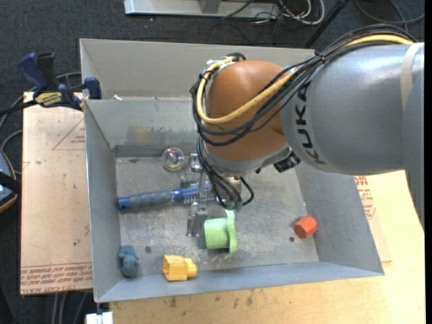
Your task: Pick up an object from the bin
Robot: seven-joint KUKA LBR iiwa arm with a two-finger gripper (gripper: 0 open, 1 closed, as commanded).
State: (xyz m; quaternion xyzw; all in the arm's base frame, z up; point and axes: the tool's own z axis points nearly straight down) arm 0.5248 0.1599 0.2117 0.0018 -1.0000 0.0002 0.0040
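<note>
At the far left of the bin (101,181), near the front corner of the floor, lay a small grey-blue lump (128,262). Further back, a long blue tool (152,199) stretched across the floor from left to right, its right end running in under my wrist. In front of it, close to the front wall and just right of the lump, sat a yellow block (179,268), apart from everything else. Behind the tool, toward the back wall, rested a small clear ball (173,158), near my wrist but not touching it that I could see.

My gripper (198,220) hung low over the middle of the floor, at the blue tool's right end, beneath the rounded orange cover (243,110) and its looped cables. Whether it was spread wide or drawn narrow I could not tell, since the cover and the metal parts below it hid that, and I could not see anything held in it.

Just beside the gripper, on its right and a little nearer the front wall, lay a light green roll (217,235) on its side; it was the nearest thing to me along with the tool's end. Whether I touched it I could not tell.

Well off to the right an orange-red block (305,227) sat alone on the floor, and my grey arm (364,106) reached in above that side.
</note>
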